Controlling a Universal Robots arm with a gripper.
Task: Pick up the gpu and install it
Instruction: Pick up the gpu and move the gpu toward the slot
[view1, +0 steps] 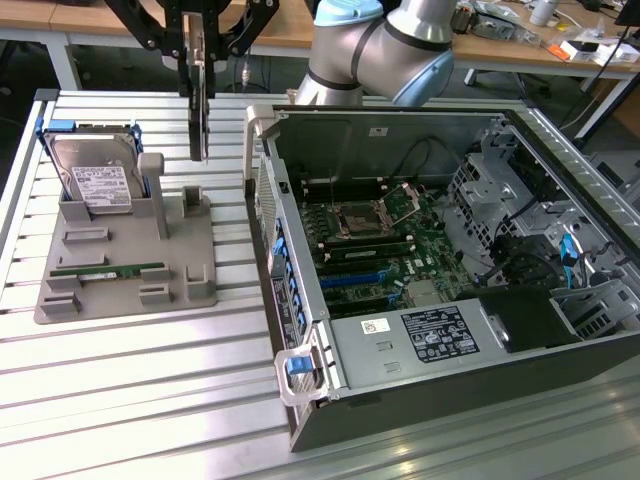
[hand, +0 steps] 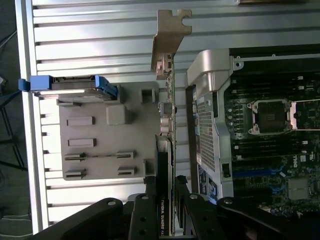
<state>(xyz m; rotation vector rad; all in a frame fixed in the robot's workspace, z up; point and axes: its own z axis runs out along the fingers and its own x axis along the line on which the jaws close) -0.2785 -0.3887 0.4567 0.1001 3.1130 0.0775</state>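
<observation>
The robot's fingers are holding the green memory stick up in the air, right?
No. The fingers hold the gpu up in the air, the black card with a silver bracket. The exterior view shows the green memory stick lying on the gray tray.

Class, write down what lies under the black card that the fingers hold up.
The black card, gripped by the fingers, hangs clear above the grey tray, over its edge nearest the computer case. In the wrist view the card covers the strip directly beneath it.
</observation>
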